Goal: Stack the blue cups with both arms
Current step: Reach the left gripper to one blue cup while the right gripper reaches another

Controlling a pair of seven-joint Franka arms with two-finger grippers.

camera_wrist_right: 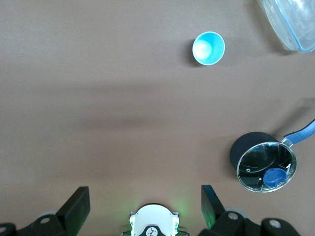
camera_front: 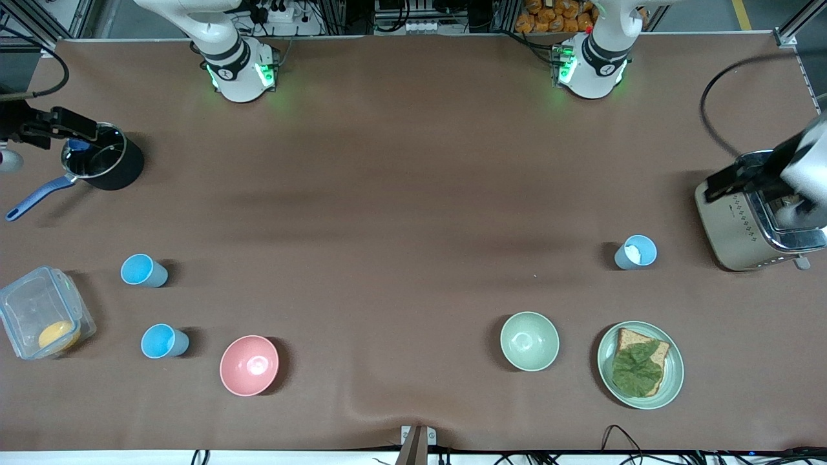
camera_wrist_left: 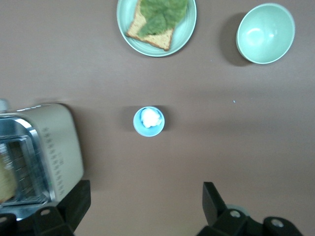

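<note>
Front view: two bright blue cups stand beside the plastic box; a paler cup sits near the toaster. Left hand hangs over the toaster, right hand over the pot, both spread apart. The paler cup holds something white, which could block nesting.

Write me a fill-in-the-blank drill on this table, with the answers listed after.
1. The number of blue cups standing on the table is ____.
2. The slice of bread with a green leaf lies on a pale green ____.
3. The paler blue cup stands beside the ____ at the left arm's end of the table.
4. The left gripper and the right gripper both have their fingers ____.

Missing words: three; plate; toaster; open
</note>
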